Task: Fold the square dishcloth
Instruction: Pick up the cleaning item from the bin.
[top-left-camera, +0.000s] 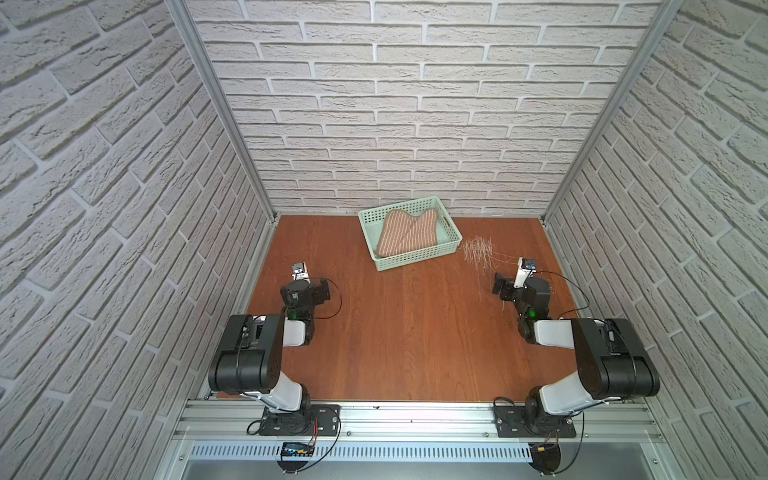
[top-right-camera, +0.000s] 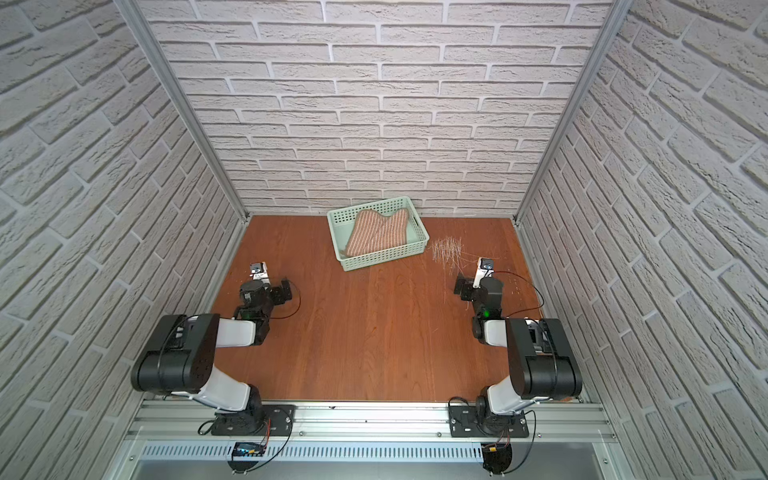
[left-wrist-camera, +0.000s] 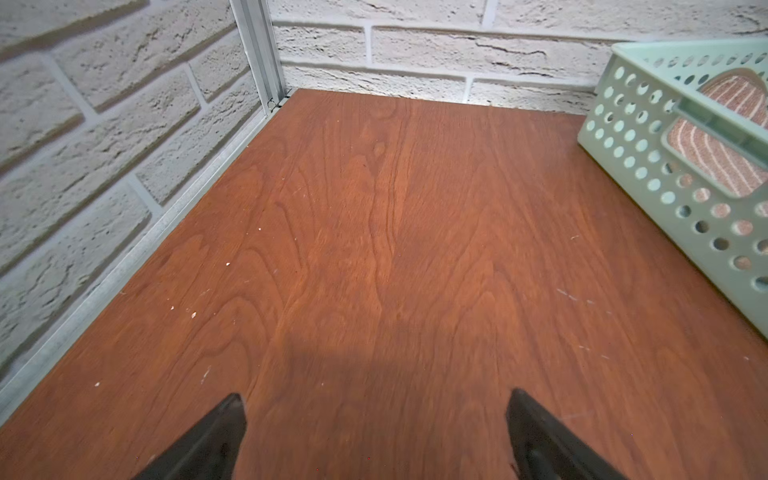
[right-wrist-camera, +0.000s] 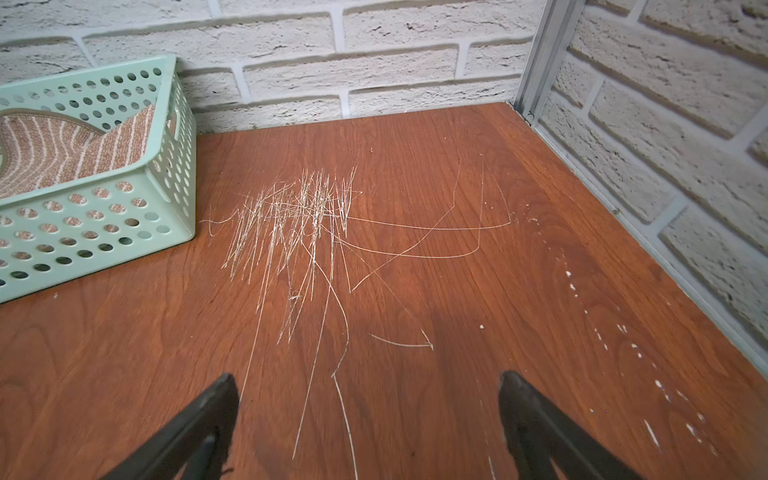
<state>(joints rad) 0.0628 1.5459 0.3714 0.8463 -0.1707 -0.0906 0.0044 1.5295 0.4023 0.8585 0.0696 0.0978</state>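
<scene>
Left gripper (left-wrist-camera: 376, 397): over bare left part of reddish-brown wooden tabletop (top-left-camera: 395, 332), jaws wide apart, nothing between.
Mint-green perforated plastic basket (top-left-camera: 415, 259): far centre of tabletop, near white brick back wall (top-left-camera: 415, 124).
Brownish-tan pale-striped square dishcloth (top-left-camera: 409, 237): inside basket, crumpled, two humps leaning on far side.
White scratch marks (top-left-camera: 478, 249): on tabletop just right of basket.
Right gripper (right-wrist-camera: 369, 376): near scratch marks, jaws wide apart, empty.
</scene>
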